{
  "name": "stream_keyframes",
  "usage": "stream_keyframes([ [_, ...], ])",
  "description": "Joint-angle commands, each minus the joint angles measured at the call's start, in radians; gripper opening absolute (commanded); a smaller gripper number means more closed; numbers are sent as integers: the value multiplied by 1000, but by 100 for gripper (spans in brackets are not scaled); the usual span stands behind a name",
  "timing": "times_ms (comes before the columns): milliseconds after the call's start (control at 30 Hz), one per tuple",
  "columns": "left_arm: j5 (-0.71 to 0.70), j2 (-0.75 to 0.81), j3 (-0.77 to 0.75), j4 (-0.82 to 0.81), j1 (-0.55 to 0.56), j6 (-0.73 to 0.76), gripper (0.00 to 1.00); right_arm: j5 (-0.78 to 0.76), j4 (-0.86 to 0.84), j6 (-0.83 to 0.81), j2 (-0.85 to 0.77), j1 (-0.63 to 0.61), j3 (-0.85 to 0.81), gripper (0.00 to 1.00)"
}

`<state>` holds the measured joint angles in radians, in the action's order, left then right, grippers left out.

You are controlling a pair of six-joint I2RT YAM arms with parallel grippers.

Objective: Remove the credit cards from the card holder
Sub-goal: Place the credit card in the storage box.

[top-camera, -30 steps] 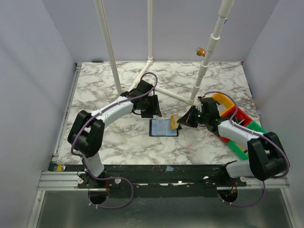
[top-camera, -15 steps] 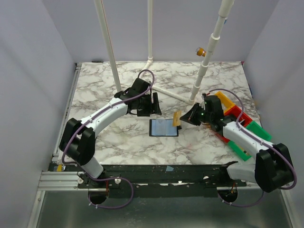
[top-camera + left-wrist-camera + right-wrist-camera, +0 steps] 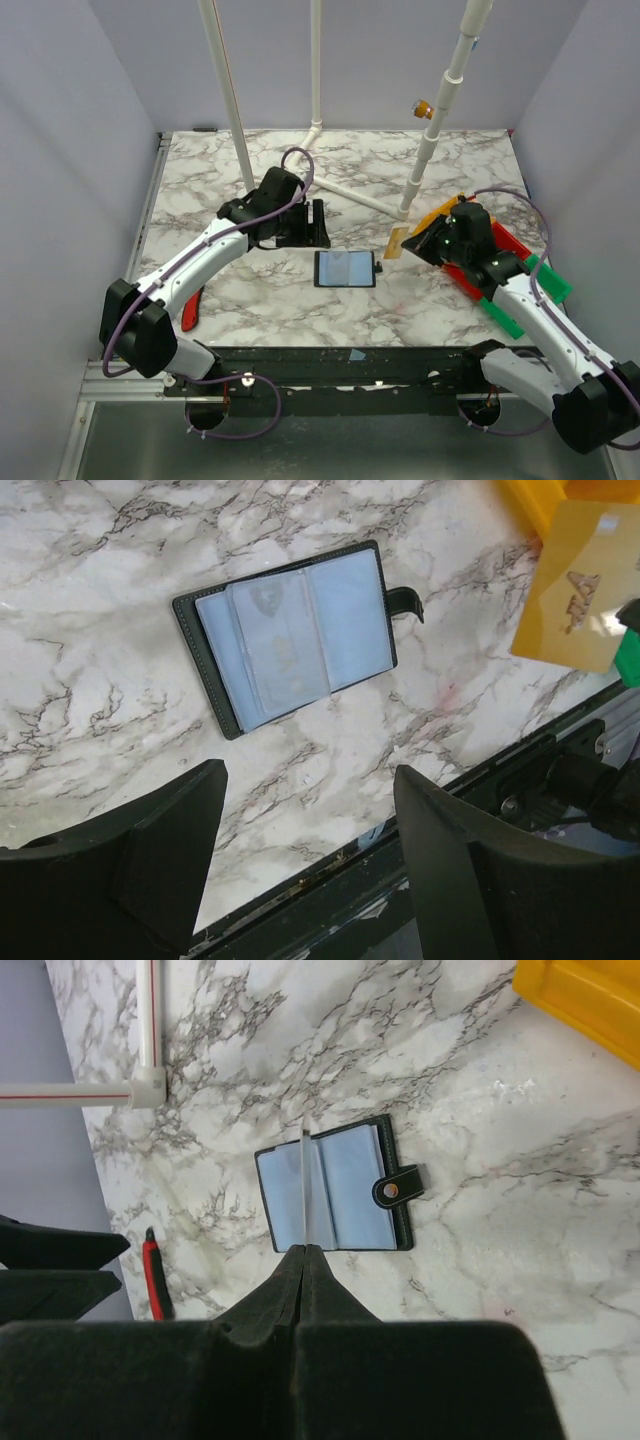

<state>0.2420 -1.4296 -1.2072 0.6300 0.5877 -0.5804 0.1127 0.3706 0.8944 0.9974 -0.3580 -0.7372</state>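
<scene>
Nr 1 holder [image 3: 346, 268]: 1 gold card [image 3: 397, 243]

Under my left end effector [image 3: 318, 224] spreads a white marble surface [image 3: 285, 292] with grey veins. Beyond it stand white pipes [image 3: 228, 95], and plain pale violet walls [image 3: 60, 150] close three sides.

We get bright, even light from above; shadows on the marble worktop [image 3: 270, 300] are soft & faint. Mild glare on the gold card [image 3: 575, 585] & card holder [image 3: 290, 635] sleeves. Left pincer [image 3: 308, 810] reads near-black, w/ little detail.
</scene>
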Motion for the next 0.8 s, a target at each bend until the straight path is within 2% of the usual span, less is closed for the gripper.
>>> stream_keyframes([
  [0,39,42,36,33,2,58,70,-161,195,45,-68,11,-54,1],
  [233,87,75,77,33,2,80,70,-355,423,80,-130,20,-154,1],
  [767,149,112,113,1,3,71,70,-696,807,156,-89,58,-341,1],
])
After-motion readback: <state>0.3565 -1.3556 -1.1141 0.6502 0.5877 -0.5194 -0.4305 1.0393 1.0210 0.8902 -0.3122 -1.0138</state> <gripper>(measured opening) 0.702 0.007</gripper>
